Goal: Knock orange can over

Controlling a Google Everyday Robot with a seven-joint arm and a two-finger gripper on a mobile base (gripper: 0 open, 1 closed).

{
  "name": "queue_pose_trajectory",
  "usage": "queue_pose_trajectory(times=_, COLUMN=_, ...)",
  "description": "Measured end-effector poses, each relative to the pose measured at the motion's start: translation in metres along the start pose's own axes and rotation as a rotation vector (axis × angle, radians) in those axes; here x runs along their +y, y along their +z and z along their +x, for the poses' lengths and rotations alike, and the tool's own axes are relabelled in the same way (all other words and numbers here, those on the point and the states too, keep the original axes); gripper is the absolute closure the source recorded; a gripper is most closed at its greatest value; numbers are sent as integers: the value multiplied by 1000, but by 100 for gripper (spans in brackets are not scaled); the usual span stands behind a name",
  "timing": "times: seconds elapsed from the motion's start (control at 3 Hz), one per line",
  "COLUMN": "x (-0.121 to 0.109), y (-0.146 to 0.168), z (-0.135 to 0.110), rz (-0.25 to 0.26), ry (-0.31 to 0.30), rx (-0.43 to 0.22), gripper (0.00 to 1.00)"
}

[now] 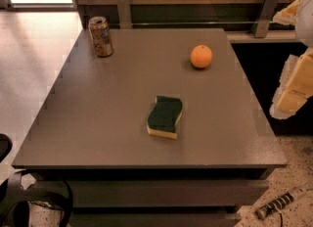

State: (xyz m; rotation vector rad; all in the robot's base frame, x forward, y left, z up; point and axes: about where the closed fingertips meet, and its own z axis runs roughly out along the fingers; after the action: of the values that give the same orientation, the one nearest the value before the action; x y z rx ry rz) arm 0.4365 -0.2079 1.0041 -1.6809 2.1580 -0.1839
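Gripper: your gripper (283, 64) hangs off the table's right edge, partly cut off by the frame.
Fingers: you see two pale padded fingers (296, 86) set well apart, holding nothing and touching nothing.
Orange can: it stands upright at the far left corner of the grey table (98, 123), well apart from your gripper (100, 36).
Between: an orange (201, 56) sits far right of centre, nearer your gripper than the can; a green-and-yellow sponge (165, 117) lies flat near the middle.
Hard to read: you cannot identify the striped object (279, 204) on the floor at lower right, and the black loop (29, 201) at lower left is cut off.
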Motion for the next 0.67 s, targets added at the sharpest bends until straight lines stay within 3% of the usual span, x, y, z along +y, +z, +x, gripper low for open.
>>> queue_pose_trajectory(times=0.33, x=-1, y=1, z=-2, rz=2, ry=7, rx=-9, gripper=0)
queue_pose_trajectory(times=0.67, x=-15, y=11, z=-16, rz=16, ry=82, rx=-95, gripper=0)
